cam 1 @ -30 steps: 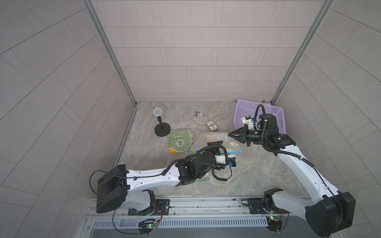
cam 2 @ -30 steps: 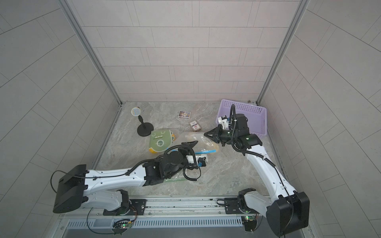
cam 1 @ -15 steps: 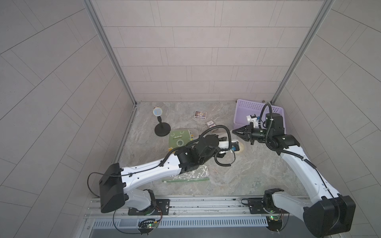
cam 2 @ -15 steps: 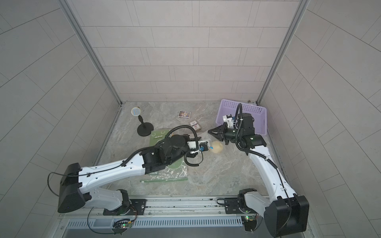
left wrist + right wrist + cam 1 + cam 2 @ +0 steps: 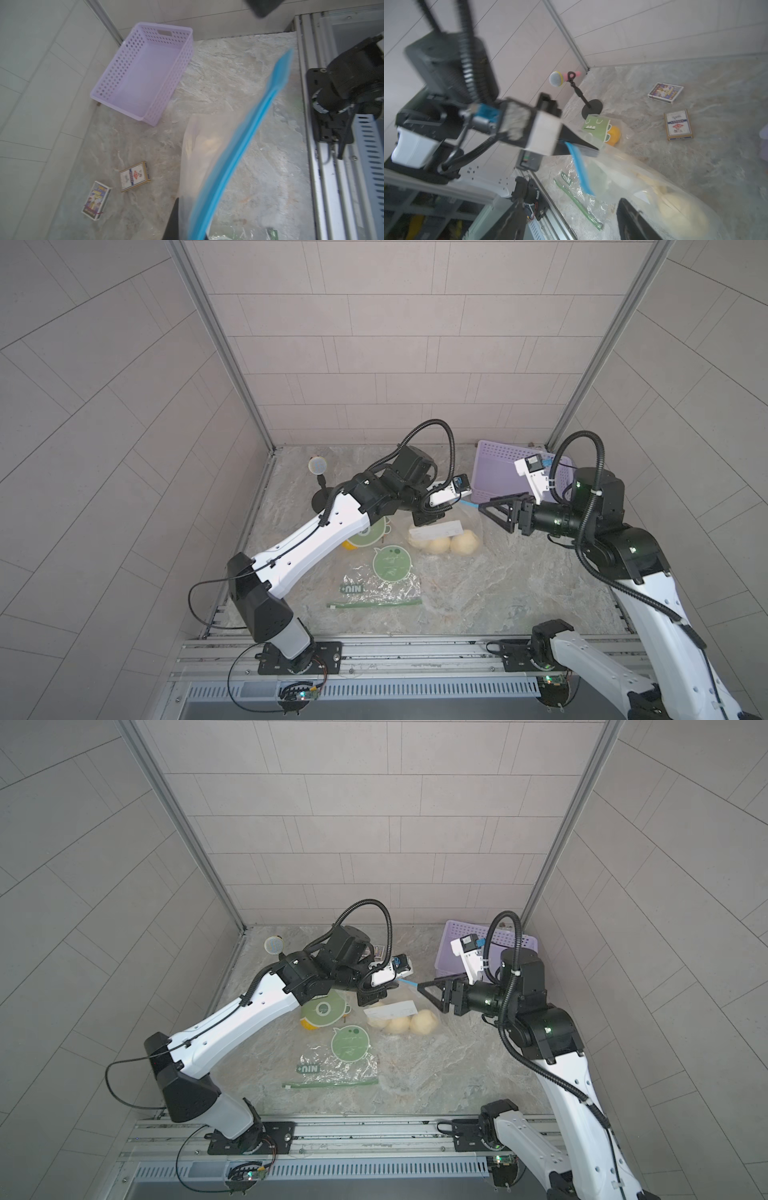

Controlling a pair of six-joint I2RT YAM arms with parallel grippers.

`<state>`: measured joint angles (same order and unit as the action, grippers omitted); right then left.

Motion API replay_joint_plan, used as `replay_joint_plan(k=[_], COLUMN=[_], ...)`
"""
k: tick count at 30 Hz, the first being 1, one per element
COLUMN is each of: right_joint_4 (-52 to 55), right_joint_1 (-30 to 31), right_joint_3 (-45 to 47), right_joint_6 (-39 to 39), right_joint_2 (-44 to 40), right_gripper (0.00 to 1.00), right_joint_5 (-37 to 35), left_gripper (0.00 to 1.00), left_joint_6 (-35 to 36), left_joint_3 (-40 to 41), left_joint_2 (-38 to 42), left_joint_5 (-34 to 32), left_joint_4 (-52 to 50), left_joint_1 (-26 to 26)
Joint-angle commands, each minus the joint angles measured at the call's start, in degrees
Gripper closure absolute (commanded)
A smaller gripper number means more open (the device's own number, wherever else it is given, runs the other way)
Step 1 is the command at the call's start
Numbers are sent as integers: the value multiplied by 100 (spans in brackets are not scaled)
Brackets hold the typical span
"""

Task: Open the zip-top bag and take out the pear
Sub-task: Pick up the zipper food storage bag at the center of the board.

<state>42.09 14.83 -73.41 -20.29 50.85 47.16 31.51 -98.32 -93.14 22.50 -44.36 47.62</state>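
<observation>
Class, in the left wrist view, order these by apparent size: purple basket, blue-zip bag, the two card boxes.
1. Purple basket, blue-zip bag: comparable; bag is near the camera and cropped, so unranked.
2. White card box, purple card box: alike, smallest.

You've got the zip-top bag mid-table with pears inside it, basket behind it in the back right corner, mic stand back left, second bag lying flat in front, nearer the rail

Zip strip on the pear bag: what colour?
The zip strip is blue; clearest in the left wrist view.
</observation>
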Motion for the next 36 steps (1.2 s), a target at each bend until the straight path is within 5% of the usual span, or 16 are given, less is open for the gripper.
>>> replay_joint_plan(k=[1,15,17,19,22,25,28,30,32,36], right_joint_4=[394,50,-79,-196,-530,-391,-312,-310,-304,-476], right_joint_1=[528,1004,1031,1062,1080,1079,968,718,345,-650], right_joint_3=[-147,430,476,516,634,531,355,186,13,-171], right_joint_6=[1190,1540,1509,1441,1253,1197,1048,912,823,499], right_joint_2=[-2,215,277,324,272,296,177,106,126,420], right_gripper=[28,32,40,68,94,100,100,100,100,100], right_joint_5=[-930,-1653,-1552,-1545,-1333,-1462,-1765,-1717,-1272,180], left_gripper=[98,97,97,97,96,95,43,29,22,8], left_joint_6=[-52,-113,-118,-119,-118,-268,-738,-1478,-2831,-6199], left_joint_3=[-362,-486,-484,-500,-526,-623,-605,-27,1193,3967], left_joint_2=[-169,-237,-227,-247,-261,-178,254,790,1543,2639], left_joint_5=[632,859,879,870,938,1053,1343,1962,2602,2918], left_joint_4=[-861,-1030,-1039,-1044,-1081,-989,-612,327,2291,8051], left_joint_1=[-41,-41,-42,-42,-41,-97,-466,-1042,-1773,-3129])
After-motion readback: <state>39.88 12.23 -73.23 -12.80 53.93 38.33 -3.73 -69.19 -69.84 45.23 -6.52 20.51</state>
